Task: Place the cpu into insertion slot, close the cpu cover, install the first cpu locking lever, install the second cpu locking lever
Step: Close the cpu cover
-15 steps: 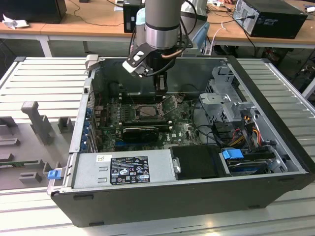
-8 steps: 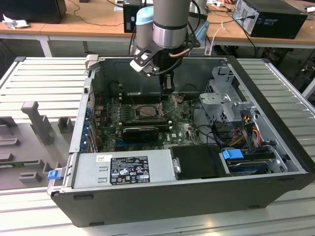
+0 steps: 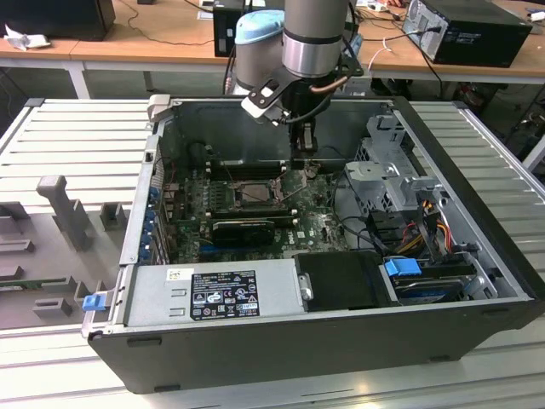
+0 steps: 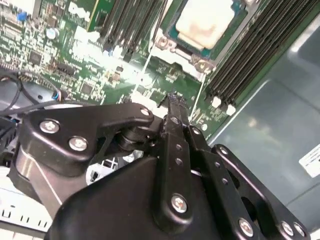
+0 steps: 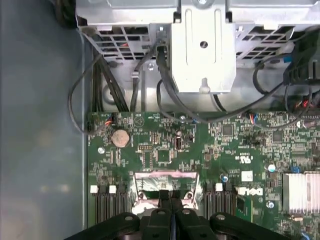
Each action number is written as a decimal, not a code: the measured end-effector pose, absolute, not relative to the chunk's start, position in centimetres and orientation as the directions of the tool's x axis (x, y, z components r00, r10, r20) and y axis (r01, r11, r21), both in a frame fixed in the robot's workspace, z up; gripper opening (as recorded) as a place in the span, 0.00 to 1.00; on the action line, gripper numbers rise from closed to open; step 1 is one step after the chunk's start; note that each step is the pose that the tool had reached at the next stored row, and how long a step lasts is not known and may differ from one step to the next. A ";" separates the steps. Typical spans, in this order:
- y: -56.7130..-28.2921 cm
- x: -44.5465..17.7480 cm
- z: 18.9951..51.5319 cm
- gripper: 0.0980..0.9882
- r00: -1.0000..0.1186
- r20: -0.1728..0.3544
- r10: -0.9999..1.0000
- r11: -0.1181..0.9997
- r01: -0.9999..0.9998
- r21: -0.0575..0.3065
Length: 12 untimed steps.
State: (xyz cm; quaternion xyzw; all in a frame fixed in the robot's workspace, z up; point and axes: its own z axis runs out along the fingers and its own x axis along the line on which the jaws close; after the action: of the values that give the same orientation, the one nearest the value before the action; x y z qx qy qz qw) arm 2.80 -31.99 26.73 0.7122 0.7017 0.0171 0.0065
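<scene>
The cpu [image 4: 205, 22] lies flat in the insertion slot [image 4: 172, 42], its pale face up inside the silver rim. In the exterior view the slot [image 3: 255, 192] sits mid-board, and my gripper [image 3: 304, 166] hangs just off its end toward the exterior view's right. In both wrist views the gripper [image 4: 172, 102] [image 5: 170, 196] is shut and holds nothing. A silver metal frame, apparently the cpu cover [image 5: 162, 179], stands tilted right at the fingertips between the memory slot ends. I cannot tell whether they touch it. Thin bright rails [image 4: 142, 72] run from the slot toward the fingers.
Long black memory slots [image 4: 250, 55] flank the socket. A metal drive cage [image 5: 202, 45] with cables rises just past the board's edge. The black expansion card [image 3: 243, 228] and the power supply [image 3: 221, 294] lie toward the case front. A finned heat sink [image 5: 300, 190] is nearby.
</scene>
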 end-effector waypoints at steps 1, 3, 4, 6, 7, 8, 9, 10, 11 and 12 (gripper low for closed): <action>-32.0 3.3 26.7 0.01 0.015 0.015 1.000 -0.015 0.999 0.033; -32.0 4.6 26.7 0.01 0.014 0.014 1.000 -0.015 0.999 0.033; -32.0 4.9 26.7 0.01 0.015 0.013 1.000 -0.015 0.999 0.033; -32.0 6.1 26.5 0.01 0.014 0.013 1.000 -0.014 0.999 0.033; -32.0 6.6 26.2 0.01 0.010 0.013 1.000 -0.011 0.999 0.033; -32.0 6.7 25.6 0.01 -0.006 0.013 1.000 0.006 0.999 0.033; -32.0 6.7 25.4 0.01 -0.013 0.013 1.000 0.012 0.999 0.033; -32.0 6.7 25.2 0.01 -0.018 0.013 1.000 0.017 0.999 0.033; -32.0 6.7 24.9 0.01 -0.026 0.013 1.000 0.025 0.999 0.033; -32.0 6.7 24.7 0.01 -0.029 0.013 1.000 0.028 0.999 0.032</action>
State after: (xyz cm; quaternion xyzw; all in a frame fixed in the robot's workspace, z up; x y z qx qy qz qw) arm 6.74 -31.99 24.69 0.6969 0.7170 0.0160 0.0065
